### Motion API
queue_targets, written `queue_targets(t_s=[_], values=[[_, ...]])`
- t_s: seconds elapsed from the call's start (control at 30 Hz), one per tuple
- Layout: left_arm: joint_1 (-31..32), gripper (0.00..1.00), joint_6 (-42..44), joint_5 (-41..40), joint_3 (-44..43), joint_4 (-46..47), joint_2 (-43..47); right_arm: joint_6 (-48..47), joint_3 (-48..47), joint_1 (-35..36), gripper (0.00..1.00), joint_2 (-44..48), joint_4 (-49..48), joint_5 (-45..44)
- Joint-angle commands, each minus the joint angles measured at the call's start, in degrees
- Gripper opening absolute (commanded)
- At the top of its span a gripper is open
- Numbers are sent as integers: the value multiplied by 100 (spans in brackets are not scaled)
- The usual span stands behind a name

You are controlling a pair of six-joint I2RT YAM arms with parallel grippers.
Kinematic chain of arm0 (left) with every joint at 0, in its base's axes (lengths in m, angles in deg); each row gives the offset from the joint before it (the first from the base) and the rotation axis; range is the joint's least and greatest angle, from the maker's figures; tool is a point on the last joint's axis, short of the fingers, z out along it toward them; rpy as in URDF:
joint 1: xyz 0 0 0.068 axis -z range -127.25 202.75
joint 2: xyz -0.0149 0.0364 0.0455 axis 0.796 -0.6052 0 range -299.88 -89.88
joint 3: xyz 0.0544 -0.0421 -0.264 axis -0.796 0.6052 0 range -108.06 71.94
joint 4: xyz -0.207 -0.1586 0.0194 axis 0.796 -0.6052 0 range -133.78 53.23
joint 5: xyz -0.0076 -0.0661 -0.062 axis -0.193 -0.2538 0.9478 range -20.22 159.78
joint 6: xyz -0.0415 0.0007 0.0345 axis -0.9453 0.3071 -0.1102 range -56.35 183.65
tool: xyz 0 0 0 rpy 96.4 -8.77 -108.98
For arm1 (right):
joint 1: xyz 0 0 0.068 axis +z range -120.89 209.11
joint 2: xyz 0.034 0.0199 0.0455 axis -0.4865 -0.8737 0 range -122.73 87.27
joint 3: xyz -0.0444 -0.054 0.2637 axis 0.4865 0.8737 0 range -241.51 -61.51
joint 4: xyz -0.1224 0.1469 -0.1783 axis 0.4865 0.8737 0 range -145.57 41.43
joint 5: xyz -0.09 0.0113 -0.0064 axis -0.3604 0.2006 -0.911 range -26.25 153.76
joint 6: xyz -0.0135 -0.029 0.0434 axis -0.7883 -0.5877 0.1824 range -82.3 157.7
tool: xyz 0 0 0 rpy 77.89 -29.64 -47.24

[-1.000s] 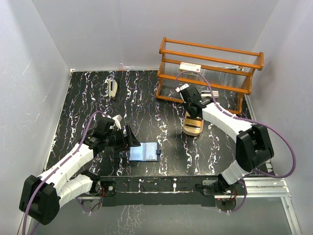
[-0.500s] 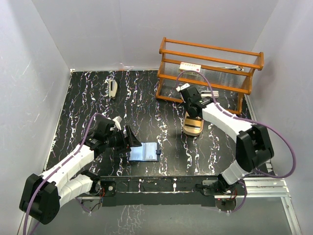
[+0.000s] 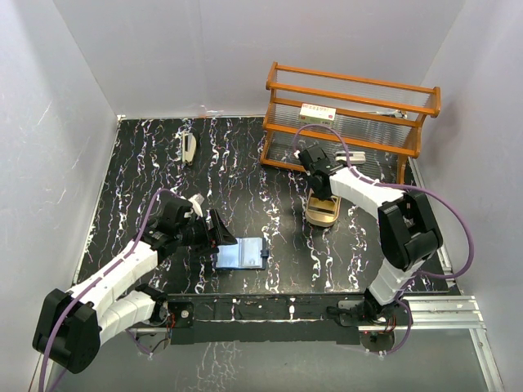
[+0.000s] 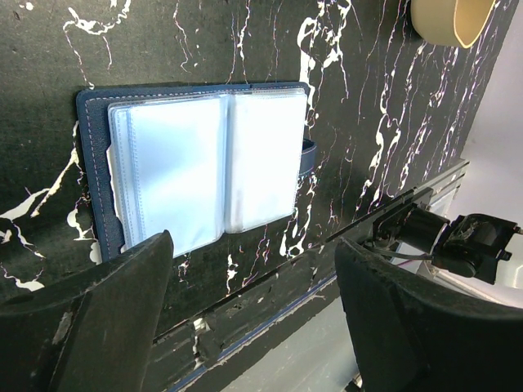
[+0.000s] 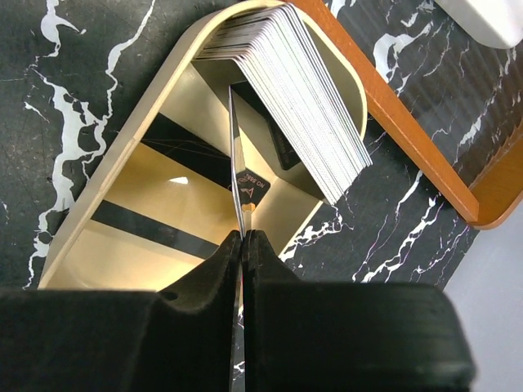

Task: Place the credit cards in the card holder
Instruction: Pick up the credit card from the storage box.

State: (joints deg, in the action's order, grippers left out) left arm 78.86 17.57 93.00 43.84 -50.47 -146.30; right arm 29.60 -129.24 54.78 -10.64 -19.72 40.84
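The card holder [image 3: 241, 254] lies open near the table's front edge, navy cover down and pale clear sleeves up [image 4: 204, 167]. My left gripper [image 3: 222, 238] hovers at its left edge, open, nothing between its fingers [image 4: 253, 257]. A stack of credit cards [image 5: 302, 90] stands on edge in the gold oval tray [image 3: 323, 216]. My right gripper [image 3: 324, 196] hangs over that tray, shut on one thin card [image 5: 235, 163] held edge-on above the tray floor [image 5: 106, 237].
A wooden rack with clear shelves [image 3: 351, 114] stands at the back right, just behind the tray; its orange base rail [image 5: 409, 139] runs close to the cards. A small box [image 3: 317, 113] rests on the rack. A pale stapler-like object [image 3: 189, 148] lies at the back left.
The right wrist has sunk slightly and its forearm has swung, the card still pinched. The left gripper has stayed still by the card holder.
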Motion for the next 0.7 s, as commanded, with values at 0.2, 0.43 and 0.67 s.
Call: queue_targets(t_s=[0.2,0.43,0.67], values=[[24,80,82,68,-123,-58,23,-16,-188,-68,12,-575,-421,-635],[24,81,82,70,-141,-41,-27,-130,-206,-69,14,-567,-555,-790],[26,81,56,85,-152,2,-63,-195,-241,-70,14,-406,-608,-969]])
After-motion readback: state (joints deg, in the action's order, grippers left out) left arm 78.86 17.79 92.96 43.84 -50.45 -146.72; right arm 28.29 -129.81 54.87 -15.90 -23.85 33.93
